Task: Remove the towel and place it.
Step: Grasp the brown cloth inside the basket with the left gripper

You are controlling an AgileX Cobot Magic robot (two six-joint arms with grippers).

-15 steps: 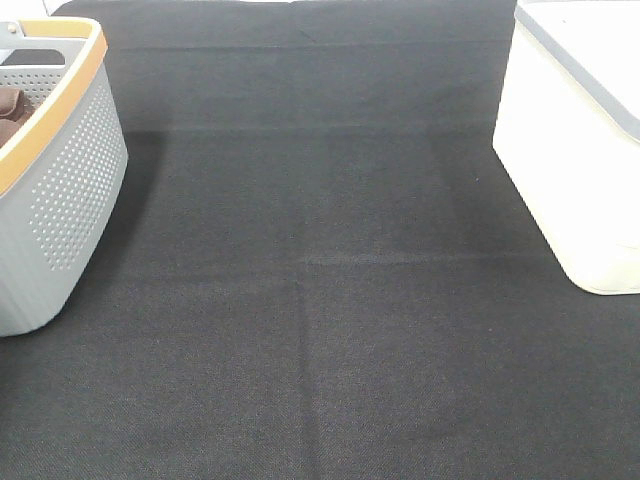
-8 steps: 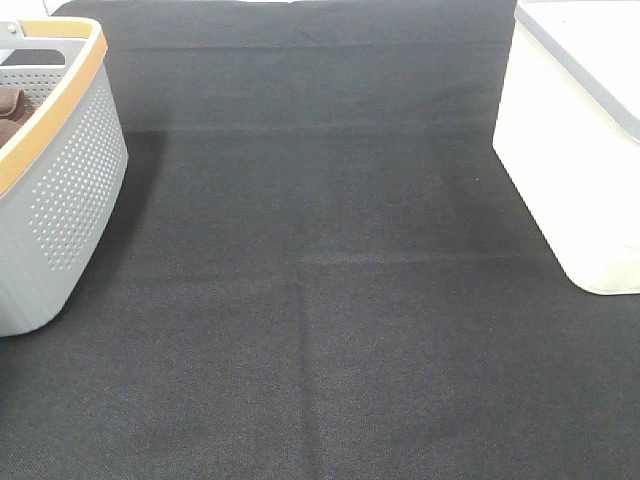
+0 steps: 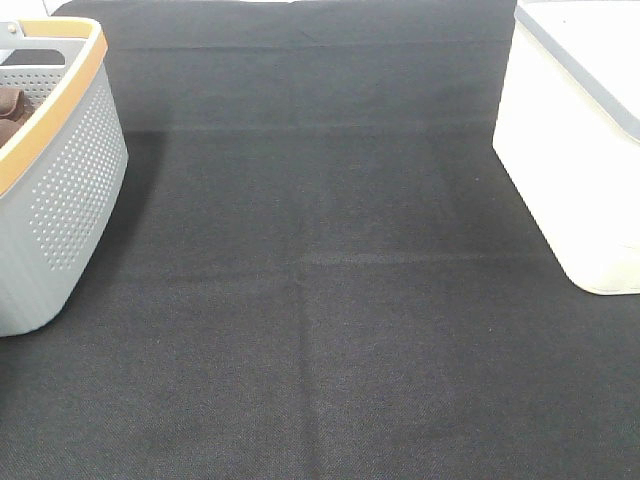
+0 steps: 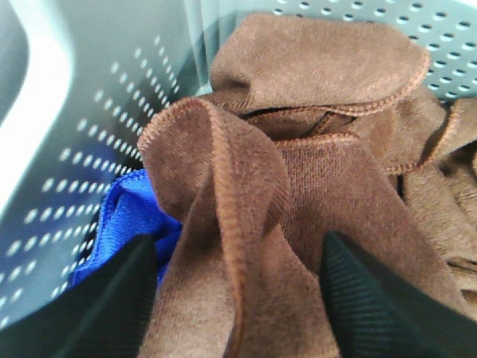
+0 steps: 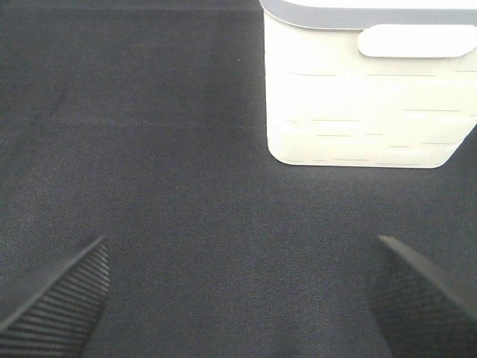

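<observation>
The reddish-brown towel (image 4: 313, 171) lies crumpled with its stitched hem showing inside the grey perforated basket (image 4: 97, 89). In the exterior high view only a small part of the towel (image 3: 10, 108) shows over the basket's rim at the far left. My left gripper (image 4: 238, 313) is down in the basket, its two black fingers spread wide on either side of a raised fold of the towel. My right gripper (image 5: 238, 298) is open and empty above the black mat. Neither gripper shows in the exterior high view.
A blue cloth (image 4: 130, 216) lies under the towel in the basket. The grey basket with an orange rim (image 3: 70, 170) stands at the left of the black mat (image 3: 320, 300). A white lidded box (image 3: 570, 150) stands at the right; it also shows in the right wrist view (image 5: 365, 97).
</observation>
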